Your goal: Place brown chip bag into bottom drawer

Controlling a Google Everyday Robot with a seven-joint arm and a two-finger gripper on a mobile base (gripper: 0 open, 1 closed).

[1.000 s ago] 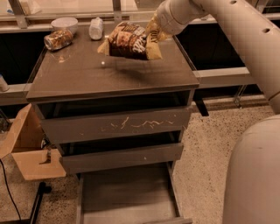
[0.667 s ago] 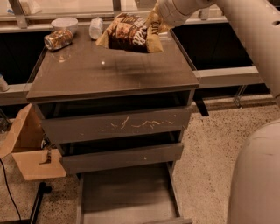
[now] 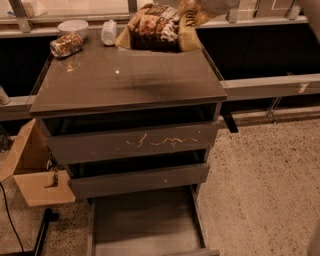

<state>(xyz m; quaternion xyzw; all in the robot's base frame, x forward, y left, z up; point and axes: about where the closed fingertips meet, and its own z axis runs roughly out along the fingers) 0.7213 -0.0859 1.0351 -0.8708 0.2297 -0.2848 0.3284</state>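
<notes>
The brown chip bag [image 3: 156, 27] hangs in the air over the back edge of the cabinet top, lying roughly level with its pale yellow ends showing. My gripper [image 3: 196, 9] is at the top edge of the view, shut on the bag's right end; most of the arm is out of view. The bottom drawer [image 3: 145, 220] is pulled open at the foot of the cabinet, its flat floor bare, well below and in front of the bag.
A crushed can [image 3: 66, 45], a white bowl [image 3: 73, 27] and a white wrapped bundle [image 3: 108, 32] sit at the cabinet top's back left. The scratched drawer front [image 3: 135, 142] and plain one [image 3: 140, 180] are above the open drawer. A cardboard box [image 3: 35, 170] stands at left.
The gripper has lifted the bag higher and farther right over the cabinet top. The arm has risen mostly out of view.
</notes>
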